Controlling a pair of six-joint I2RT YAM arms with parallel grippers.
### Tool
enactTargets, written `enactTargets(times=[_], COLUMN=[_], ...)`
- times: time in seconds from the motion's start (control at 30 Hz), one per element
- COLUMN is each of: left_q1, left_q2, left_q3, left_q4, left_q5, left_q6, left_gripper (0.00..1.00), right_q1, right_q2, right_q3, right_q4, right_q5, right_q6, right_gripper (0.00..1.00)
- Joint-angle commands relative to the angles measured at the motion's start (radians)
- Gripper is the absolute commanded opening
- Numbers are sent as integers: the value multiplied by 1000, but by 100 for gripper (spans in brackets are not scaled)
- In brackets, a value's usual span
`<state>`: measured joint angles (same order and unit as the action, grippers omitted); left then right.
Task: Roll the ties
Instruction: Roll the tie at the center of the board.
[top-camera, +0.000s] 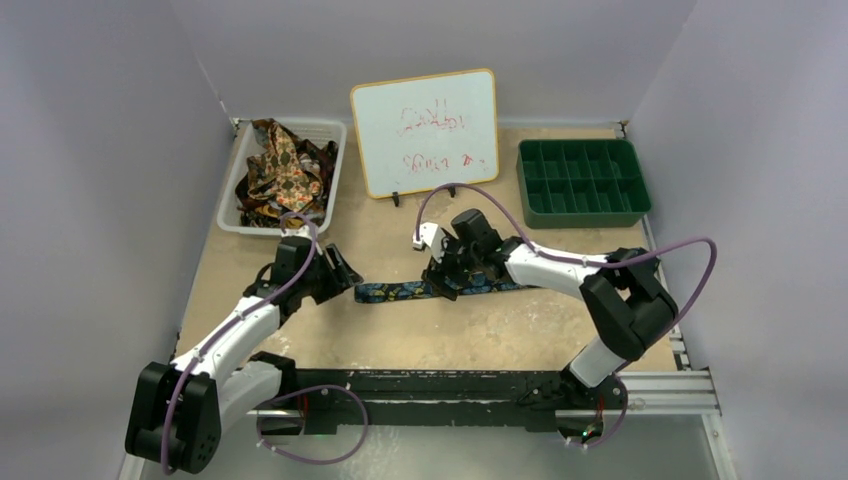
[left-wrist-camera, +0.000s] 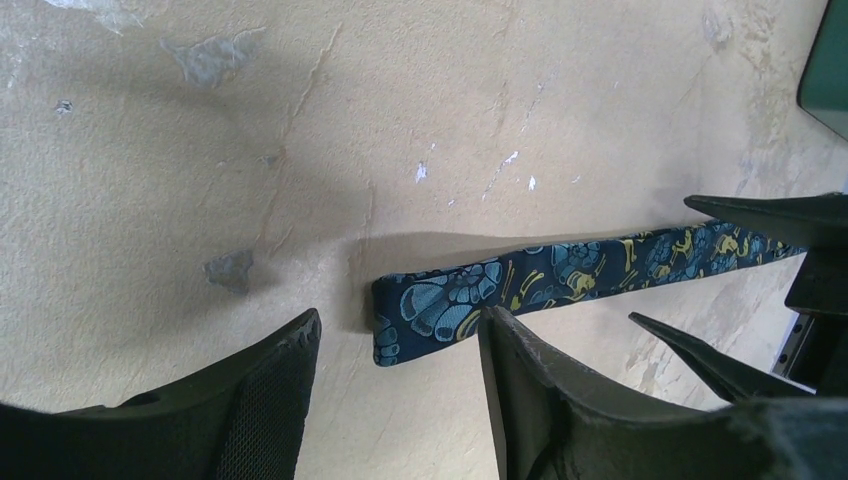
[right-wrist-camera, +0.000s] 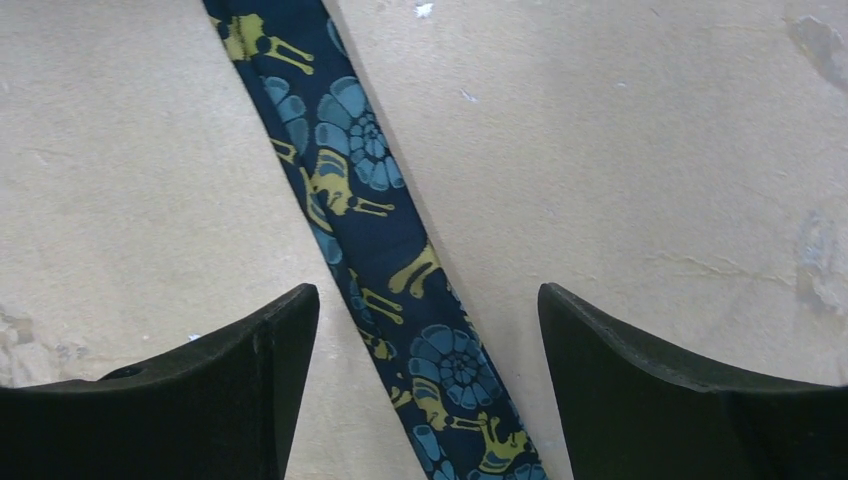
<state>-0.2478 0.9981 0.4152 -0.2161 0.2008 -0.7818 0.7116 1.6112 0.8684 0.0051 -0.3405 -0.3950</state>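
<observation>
A navy tie (top-camera: 400, 292) with blue and gold print lies stretched flat across the middle of the tabletop (top-camera: 480, 340), running roughly left to right. The left gripper (top-camera: 345, 283) sits at its left end, and the right gripper (top-camera: 447, 280) is low over its middle. In the left wrist view, the left gripper (left-wrist-camera: 400, 315) is spread, with the tie's (left-wrist-camera: 560, 272) folded end lying between its fingers. One fingertip (left-wrist-camera: 495, 325) is at the tie's lower edge, and nothing is pinched. The right gripper's dark fingers (left-wrist-camera: 760, 215) show at that view's right edge, one on either side of the tie. In the right wrist view, the right gripper (right-wrist-camera: 425, 290) is also spread wide. The tie (right-wrist-camera: 360, 190) runs diagonally between its fingers and rests on the tabletop, clear of both pads. At the back left a white basket (top-camera: 335, 170) holds a heap of brown, gold and red ties (top-camera: 285, 170). A whiteboard (top-camera: 425, 130) with red scribbles stands at the back centre, and a green tray (top-camera: 583, 182) with compartments sits at the back right.
</observation>
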Motion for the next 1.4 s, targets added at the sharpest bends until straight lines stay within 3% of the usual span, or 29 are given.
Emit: enactTargets(times=[0.0, 0.3, 0.63, 0.9, 1.03, 1.2, 1.3, 1.37], left_q1=[7, 7, 7, 7, 7, 7, 7, 7], left_q2=[-15, -16, -10, -9, -1, 0, -3, -10], left_q3=[33, 34, 26, 24, 15, -14, -22, -23], left_q4=[-4, -6, 4, 4, 9, 34, 39, 34], left_q5=[-16, -18, -15, -4, 3, 23, 36, 38], left_q6=[15, 15, 12, 15, 13, 7, 7, 6], left_gripper=[58, 58, 58, 58, 59, 59, 59, 59], right_q1=[31, 70, 93, 94, 91, 83, 18, -56], right_q2=[6, 33, 20, -58, -177, -272, -270, -305], right_q3=[-14, -25, -20, 12, -11, -58, -28, -45], right_q4=[-2, 6, -2, -8, 120, 301, 217, 207], right_q5=[-46, 64, 94, 157, 208, 292, 352, 273], right_q6=[-23, 7, 40, 120, 252, 658, 868, 930], right_gripper=[82, 72, 41, 56, 67, 82, 98, 99])
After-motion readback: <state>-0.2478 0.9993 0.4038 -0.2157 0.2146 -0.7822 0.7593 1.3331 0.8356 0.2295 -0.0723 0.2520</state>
